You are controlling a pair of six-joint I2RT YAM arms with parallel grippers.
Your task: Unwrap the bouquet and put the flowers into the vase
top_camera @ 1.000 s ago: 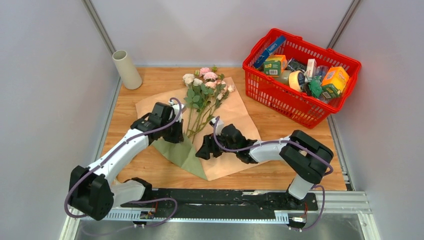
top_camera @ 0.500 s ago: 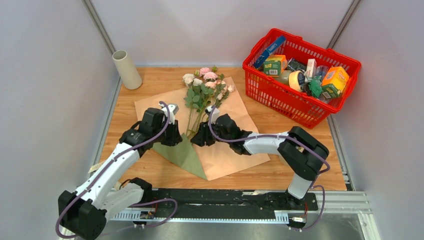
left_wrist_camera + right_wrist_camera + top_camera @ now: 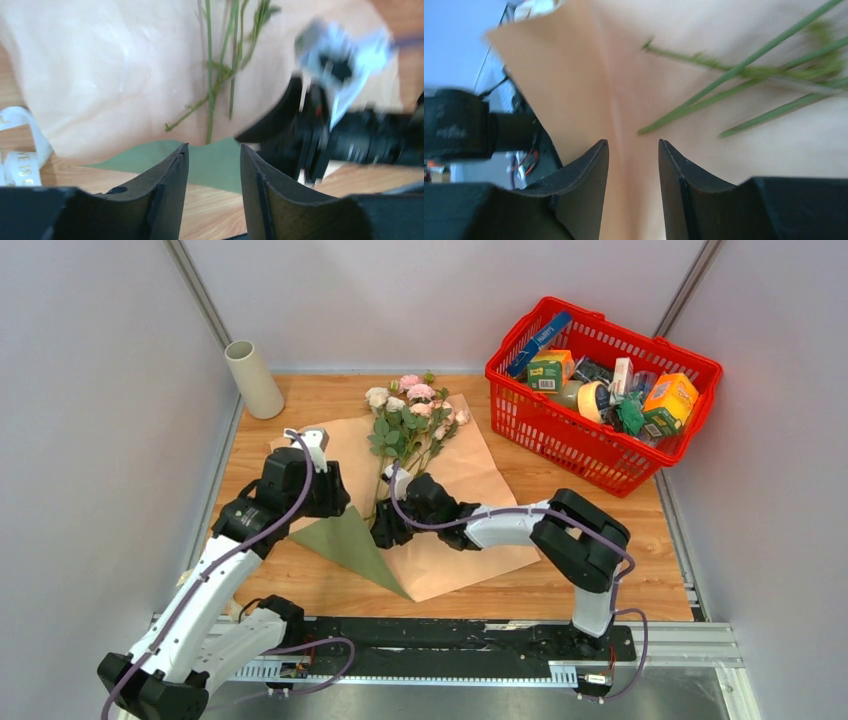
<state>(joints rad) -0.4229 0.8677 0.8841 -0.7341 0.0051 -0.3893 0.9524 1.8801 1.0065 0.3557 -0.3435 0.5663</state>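
The flowers (image 3: 412,412) lie loose on the opened paper (image 3: 470,475), blooms at 12 o'clock and cut ends toward 6, so their long axis runs nearly straight up the table in the top view. The right gripper (image 3: 384,528) sits at those cut ends, its fingers (image 3: 579,180) apart with only paper showing through the gap. In its wrist view the stems (image 3: 724,85) fan away at about 1 to 2 o'clock, just ahead and not yet between the pads. The left gripper (image 3: 328,502) is at 9 o'clock of the stems, by the green folded corner, fingers (image 3: 160,180) likewise apart and holding nothing (the ribbon (image 3: 22,167) lies off to its 9 o'clock). The right arm looks the nearer one for a pinch across the stems. The vase (image 3: 253,378) stands well apart at 10 o'clock, by the left wall, on the left arm's side.
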